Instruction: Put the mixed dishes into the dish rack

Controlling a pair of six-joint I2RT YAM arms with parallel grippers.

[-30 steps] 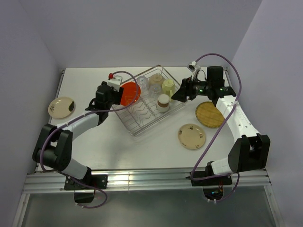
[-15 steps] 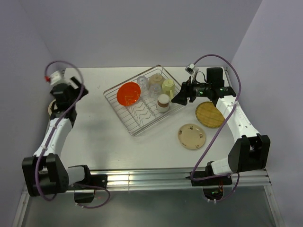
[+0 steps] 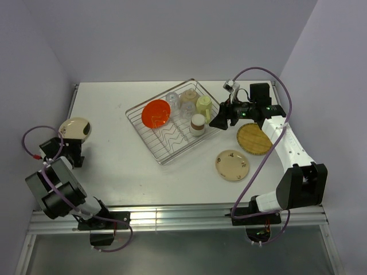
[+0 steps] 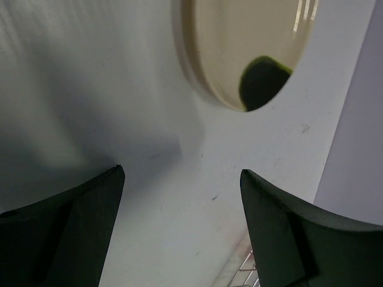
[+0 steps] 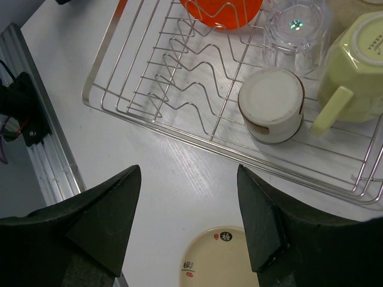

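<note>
The left claw (image 4: 181, 173) is open, its two dark fingers (image 4: 72, 227) wide apart with only bare desk (image 3: 126, 172) between them. It hangs low over the desk's left edge, gripping nothing. Just ahead of it lies the left cream plate (image 4: 245, 48), flat on the desk, with a dark green blot near its rim. From above, this claw (image 3: 70, 151) sits right beside that plate (image 3: 75, 129), and the arm is folded back toward its base, well apart from the rack (image 3: 172, 140).

The right claw (image 5: 187, 173) is open too and holds nothing. It hovers over the desk just outside the rack's (image 5: 179, 89) right side, pointing down at it. From above, it (image 3: 218, 121) is beside the rack's right corner.

Nearest it inside the rack stands the cup (image 5: 272, 104), base up, brown and white (image 3: 198, 124). Next to the cup is the pale-green mug (image 5: 353, 66) (image 3: 203, 104), also base up, its handle toward the claw. A clear glass (image 5: 296, 27) stands beyond the cup (image 3: 186, 109); more glassware sits in the far corner, too small to tell apart. The orange plate (image 5: 221, 12) lies by the zigzag dividers at the rack's left end (image 3: 155, 113).

Outside the rack, right of it, the woven plate (image 3: 254, 138) and the right cream plate (image 3: 232, 165) lie flat on the desk, near each other but apart. The cream one (image 5: 218, 257) lies below the right claw.
</note>
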